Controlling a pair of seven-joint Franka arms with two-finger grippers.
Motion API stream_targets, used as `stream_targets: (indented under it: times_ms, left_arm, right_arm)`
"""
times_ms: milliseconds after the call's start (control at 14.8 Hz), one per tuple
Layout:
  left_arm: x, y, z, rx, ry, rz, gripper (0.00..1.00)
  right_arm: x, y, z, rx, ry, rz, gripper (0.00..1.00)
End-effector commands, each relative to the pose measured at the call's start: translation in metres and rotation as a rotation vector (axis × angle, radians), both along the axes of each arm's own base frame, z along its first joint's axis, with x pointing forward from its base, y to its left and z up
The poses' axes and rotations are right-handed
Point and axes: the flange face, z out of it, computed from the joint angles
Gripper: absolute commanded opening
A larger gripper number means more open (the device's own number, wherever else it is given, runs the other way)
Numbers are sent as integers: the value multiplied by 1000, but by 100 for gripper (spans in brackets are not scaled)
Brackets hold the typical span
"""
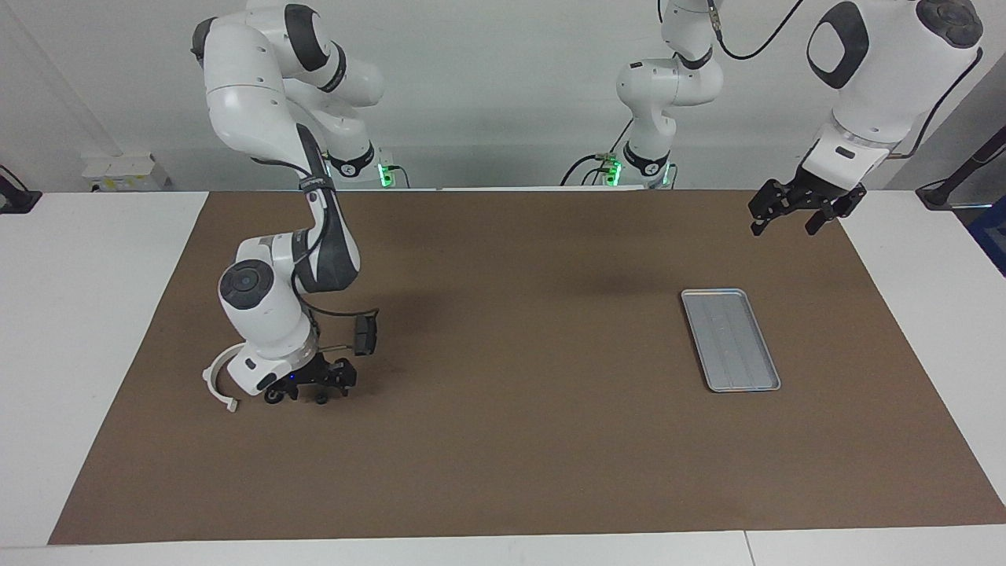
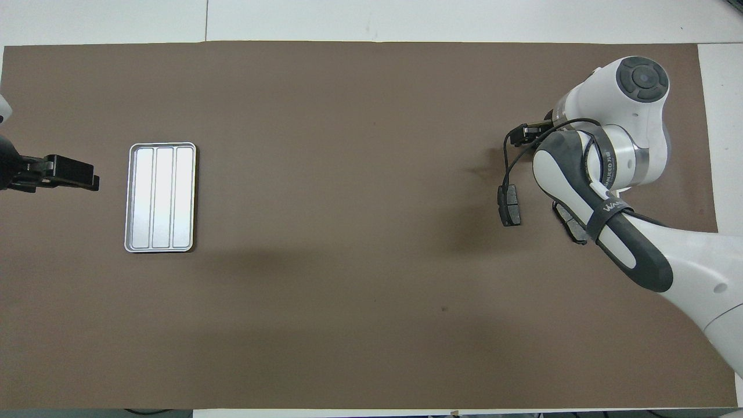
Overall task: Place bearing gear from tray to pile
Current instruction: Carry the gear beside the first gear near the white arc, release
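The silver ribbed tray (image 1: 731, 339) (image 2: 161, 197) lies bare toward the left arm's end of the table. At the right arm's end is the pile. It has a white semicircular bracket (image 1: 214, 383) and a dark brake-pad-shaped piece (image 1: 365, 334) (image 2: 509, 204). A second dark piece (image 2: 572, 225) is half under the arm. My right gripper (image 1: 297, 395) is down at the mat beside the bracket, its fingertips apart; in the overhead view the arm hides it. The bearing gear is hidden. My left gripper (image 1: 794, 208) (image 2: 58, 173) waits open, raised beside the tray.
A brown mat (image 1: 503, 440) covers most of the white table. A black cable (image 2: 506, 165) loops from the right wrist over the dark piece. The right arm's forearm and elbow (image 1: 259, 299) lean over the pile.
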Motion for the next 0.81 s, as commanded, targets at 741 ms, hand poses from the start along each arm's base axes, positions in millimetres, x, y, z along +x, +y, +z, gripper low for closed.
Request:
stream_targets:
  times_ms: [741]
  left_arm:
    - [-4,1,2,-15,-6,-5,100]
  right_arm:
    - [-15,-6,57,-25,-9,-15,100]
